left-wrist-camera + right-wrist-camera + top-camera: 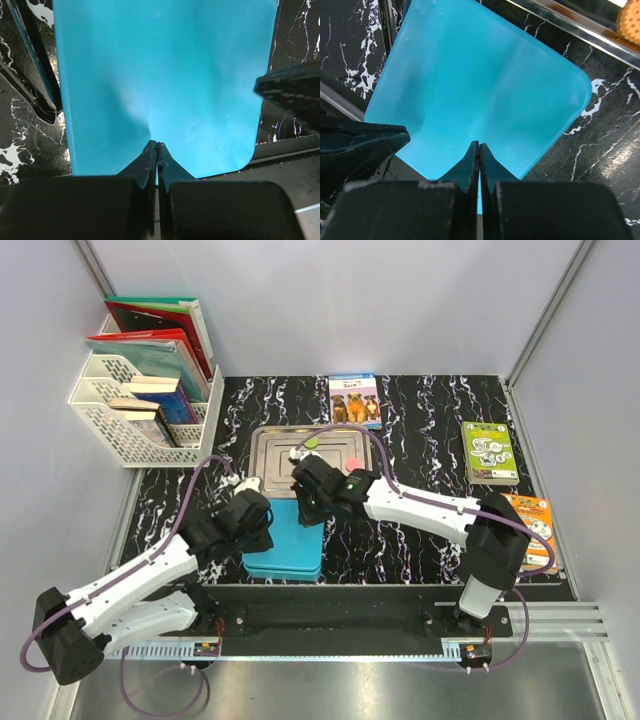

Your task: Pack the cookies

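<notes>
**Holding both shut grippers over a blue box**

Lying just at 6 o'clock of the metal tray [265, 455], the blue box [285, 550] sits flat on the black marbled table [430, 420], near its front edge. The left gripper [264, 518] is over the left-middle part of the box's lid. The right gripper [306, 506] comes in beside it at about 12 o'clock, reaching over the tray's front rim.

In the left wrist view the left gripper [156, 148] has its fingers pressed together, empty, over the box's [160, 75] lid, and the blue surface is smooth below them. The right wrist view shows the same of the right gripper [479, 148]. Its fingers are shut, empty, over the box's lid, with a sliver of blue showing between them. Each wrist view catches the other gripper as a dark shape at its side.

The cookies are in the tray, apart from the box. A green cookie [312, 443] lies near the far rim and a pink cookie [352, 462] towards 3 o'clock. An orange cookie [630, 20] shows past the tray rim [580, 30] in the right wrist view.

A white rack of books [140, 410] stands at 10 o'clock off the table. A dog booklet [355, 400] lies at 12 o'clock, a green booklet [490, 452] at 2 o'clock, and an orange booklet [535, 520] at 3 o'clock, partly behind the right arm.
</notes>
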`<state>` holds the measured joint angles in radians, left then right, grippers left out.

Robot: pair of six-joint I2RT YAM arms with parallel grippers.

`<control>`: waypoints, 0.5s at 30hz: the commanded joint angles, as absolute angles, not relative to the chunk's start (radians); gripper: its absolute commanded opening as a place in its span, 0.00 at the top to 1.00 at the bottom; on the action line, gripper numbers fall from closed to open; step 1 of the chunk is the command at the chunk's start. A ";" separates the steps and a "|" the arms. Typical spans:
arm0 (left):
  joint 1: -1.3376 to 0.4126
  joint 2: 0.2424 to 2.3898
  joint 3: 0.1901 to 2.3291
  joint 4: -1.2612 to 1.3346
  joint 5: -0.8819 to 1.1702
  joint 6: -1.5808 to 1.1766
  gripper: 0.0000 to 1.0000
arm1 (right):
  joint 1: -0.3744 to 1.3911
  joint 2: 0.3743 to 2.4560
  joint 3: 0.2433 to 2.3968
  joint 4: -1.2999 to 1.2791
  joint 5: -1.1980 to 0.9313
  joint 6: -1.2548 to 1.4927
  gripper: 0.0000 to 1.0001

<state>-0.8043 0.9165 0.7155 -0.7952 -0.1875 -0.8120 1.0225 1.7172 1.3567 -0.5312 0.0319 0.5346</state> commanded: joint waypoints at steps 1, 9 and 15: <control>-0.801 0.917 0.681 -0.739 -0.163 -0.811 1.00 | 1.032 1.710 1.304 -0.430 0.003 0.589 1.00; -0.801 0.930 0.594 -0.698 -0.097 -0.842 1.00 | 1.040 1.775 1.227 -0.370 -0.077 0.618 1.00; -0.801 0.959 0.529 -0.644 -0.025 -0.867 1.00 | 1.040 1.839 1.197 -0.327 -0.126 0.641 1.00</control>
<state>-0.8028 0.9218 0.5980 -0.6411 -0.0998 -0.8478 1.0294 1.7809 1.2301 -0.3489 -0.0822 0.6216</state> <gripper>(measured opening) 0.005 0.006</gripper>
